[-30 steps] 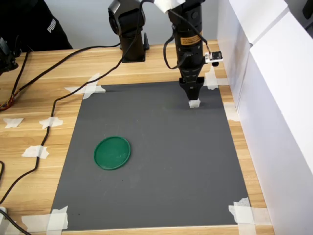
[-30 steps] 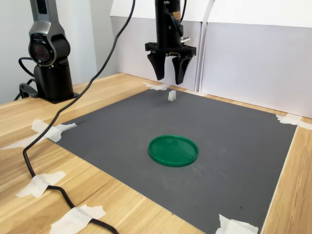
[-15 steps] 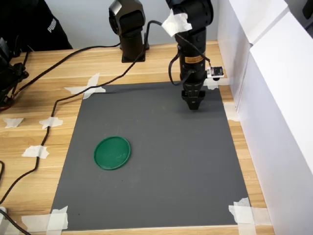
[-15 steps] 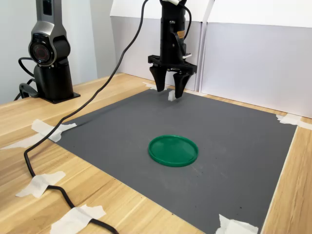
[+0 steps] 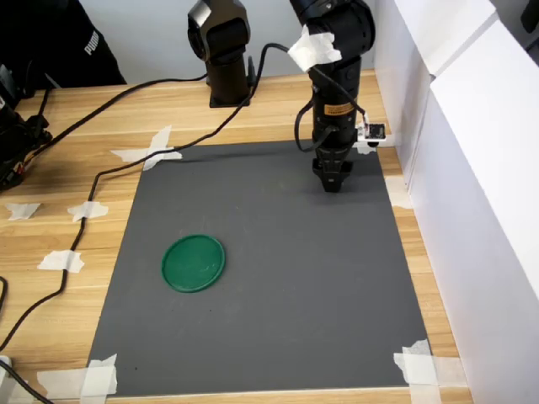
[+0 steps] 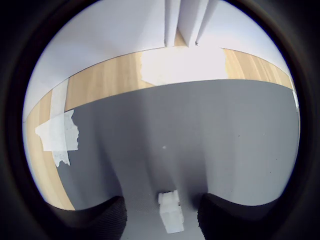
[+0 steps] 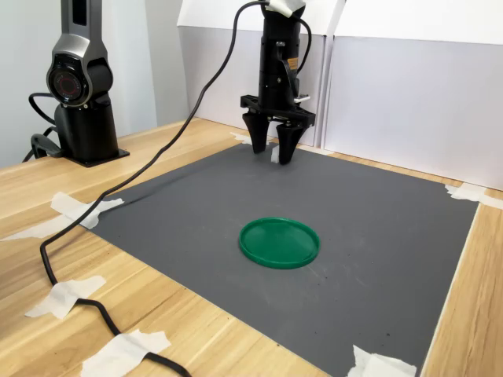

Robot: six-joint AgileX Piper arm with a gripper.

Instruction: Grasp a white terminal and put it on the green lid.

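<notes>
The white terminal (image 7: 274,153) rests on the dark grey mat (image 5: 278,295) near its far edge, a tiny pale block that also shows in the wrist view (image 6: 170,214). My gripper (image 7: 270,156) stands open and points straight down, one finger on each side of the terminal, fingertips close to the mat. The jaws do not touch the block in the wrist view. In the first exterior view the gripper (image 5: 333,182) hides the terminal. The green lid (image 5: 194,263) lies flat on the mat, well apart from the gripper, nearer the front in the second exterior view (image 7: 279,242).
White panels (image 5: 472,168) wall off the first exterior view's right side, close to the arm. The arm's black base stands on the wooden table, and a black cable (image 5: 109,168) trails across it. Tape pieces (image 5: 156,151) hold the mat's corners.
The gripper has come down from above the terminal until its open fingers straddle it close to the mat. The terminal and the lid have not moved.
</notes>
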